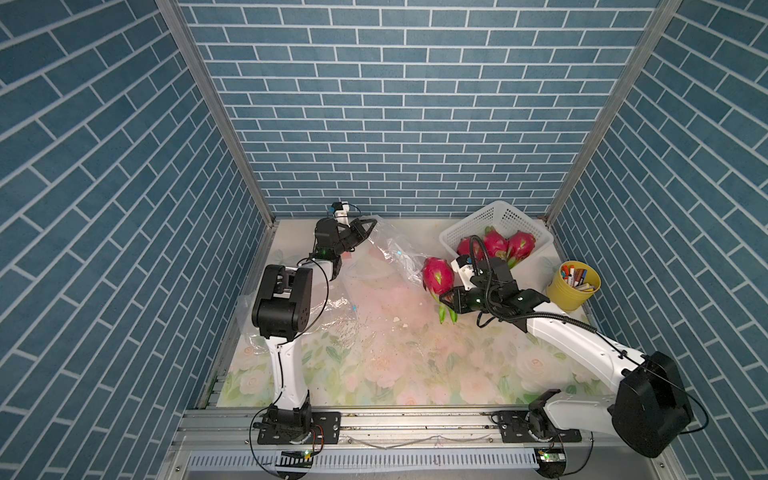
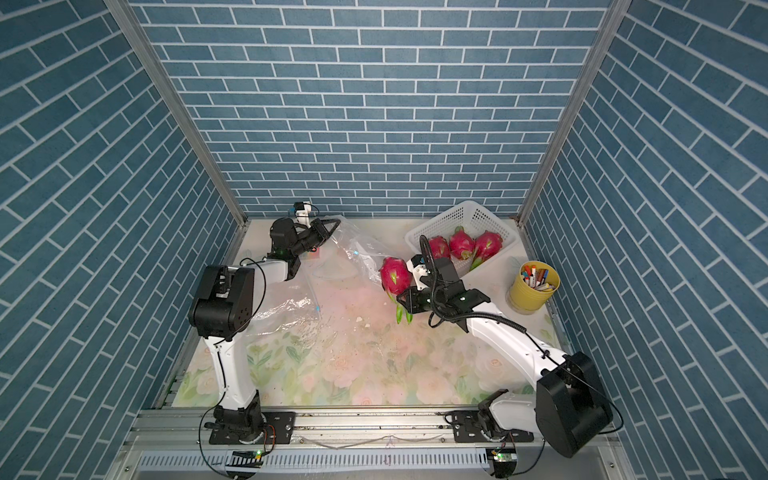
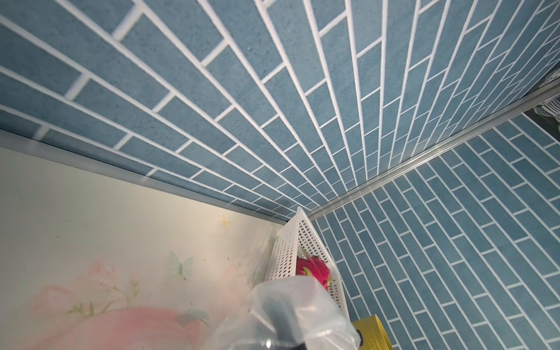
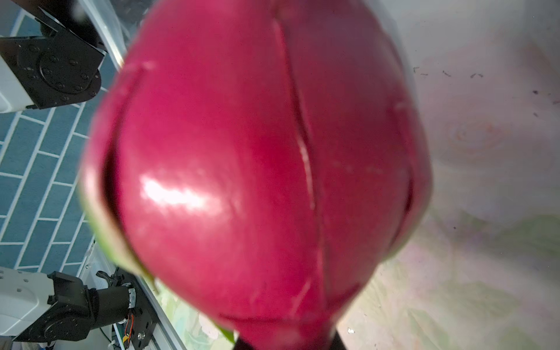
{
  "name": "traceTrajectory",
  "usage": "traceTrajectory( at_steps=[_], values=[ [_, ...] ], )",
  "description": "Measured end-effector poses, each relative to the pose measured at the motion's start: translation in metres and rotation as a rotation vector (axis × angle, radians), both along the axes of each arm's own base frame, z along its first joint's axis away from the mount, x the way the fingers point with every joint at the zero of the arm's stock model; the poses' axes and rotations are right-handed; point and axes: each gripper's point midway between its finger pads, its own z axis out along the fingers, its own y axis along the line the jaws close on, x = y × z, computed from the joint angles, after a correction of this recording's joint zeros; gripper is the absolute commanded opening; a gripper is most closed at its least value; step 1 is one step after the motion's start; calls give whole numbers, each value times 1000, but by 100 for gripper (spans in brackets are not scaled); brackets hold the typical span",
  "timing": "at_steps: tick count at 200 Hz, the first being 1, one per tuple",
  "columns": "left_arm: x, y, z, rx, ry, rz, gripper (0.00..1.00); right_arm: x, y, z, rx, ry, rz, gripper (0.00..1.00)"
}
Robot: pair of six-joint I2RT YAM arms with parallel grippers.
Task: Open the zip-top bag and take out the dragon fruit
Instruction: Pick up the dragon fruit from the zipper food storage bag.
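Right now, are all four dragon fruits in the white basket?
No, three fruits lie in the basket; the right gripper holds the fourth outside it.

The left arm (image 1: 286,365) stands up from the near rail. It bends at its big black elbow and reaches far back on the left side. The left gripper (image 1: 362,230) points toward the middle, squeezed tight on the edge of the zip-top bag (image 1: 395,245).

The right arm (image 1: 573,340) leans out to the right, bends at its elbow, and stretches in toward the middle. Its wrist is turned sideways. The right gripper (image 1: 444,297) is pinched on the dragon fruit (image 1: 437,275), low down near its green end.
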Motion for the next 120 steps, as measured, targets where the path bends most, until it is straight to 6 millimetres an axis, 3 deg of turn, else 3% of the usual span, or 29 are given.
traceTrajectory(
  at_steps=[35, 66, 120],
  values=[
    [8, 17, 2, 7, -17, 65, 0, -10, -19, 2, -70, -7, -27, 11],
    [7, 22, -6, 12, -2, 80, 0, -8, -37, 19, -125, -81, -69, 11],
    [-21, 10, -35, 4, 43, 6, 0, 39, -76, 55, -227, -221, -222, 12]
  ],
)
